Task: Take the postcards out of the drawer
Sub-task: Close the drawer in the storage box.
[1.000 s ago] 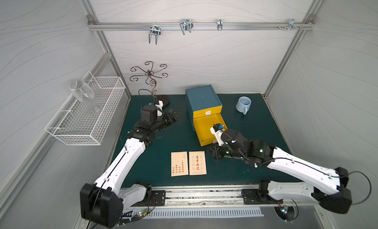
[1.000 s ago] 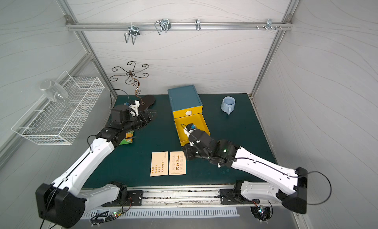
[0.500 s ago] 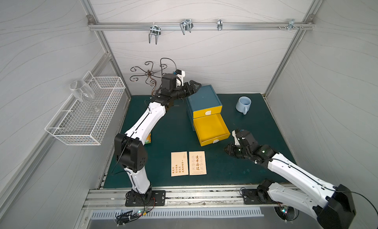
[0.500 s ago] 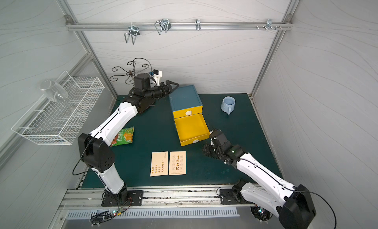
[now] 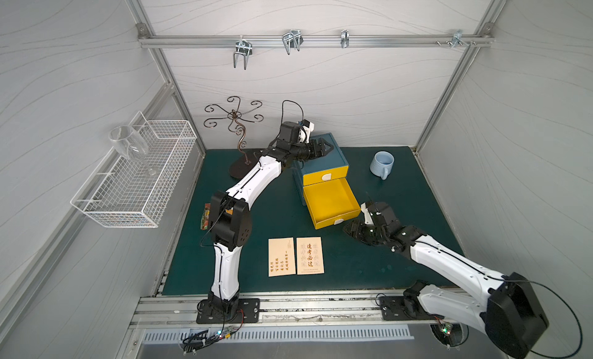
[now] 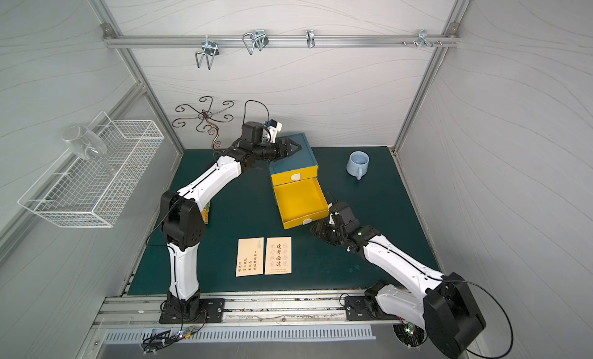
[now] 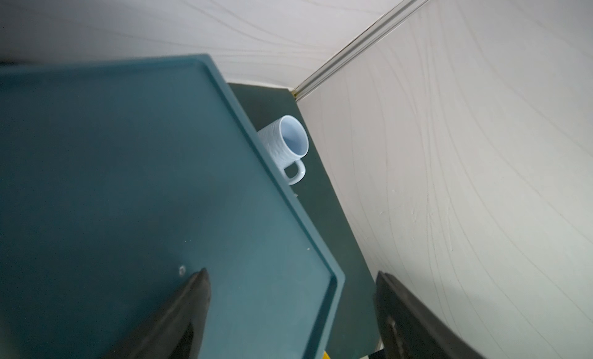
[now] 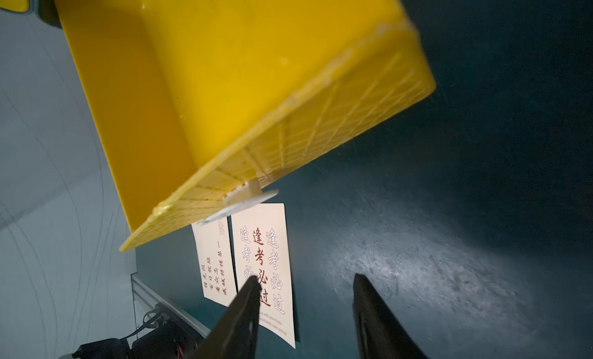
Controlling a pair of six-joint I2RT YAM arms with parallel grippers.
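Two cream postcards lie flat side by side on the green mat, one with small characters [image 5: 281, 256] [image 6: 250, 256] and one with large bold characters [image 5: 309, 255] [image 6: 278, 255] [image 8: 263, 270]. The yellow drawer [image 5: 330, 202] [image 6: 300, 200] [image 8: 224, 84] stands pulled out of the blue cabinet [image 5: 321, 155] [image 7: 128, 181], and its inside shows bare. My left gripper [image 5: 330, 148] [image 6: 298, 146] [image 7: 290, 272] hovers open over the cabinet's top. Low over the mat, just right of the drawer's front, my right gripper [image 5: 349, 229] [image 6: 316, 229] [image 8: 305, 277] is open and holds nothing.
A pale blue mug [image 5: 382, 163] [image 7: 288, 145] stands right of the cabinet. A green-and-red snack packet [image 5: 205, 216] lies at the mat's left edge, partly behind my left arm. A curly metal stand [image 5: 239, 126] is at the back left; a wire basket [image 5: 138, 181] with a glass hangs on the left wall.
My left arm has swung from the mat's left side up over the cabinet's top. My right gripper has come down lower and slightly to the right and its jaws have opened.
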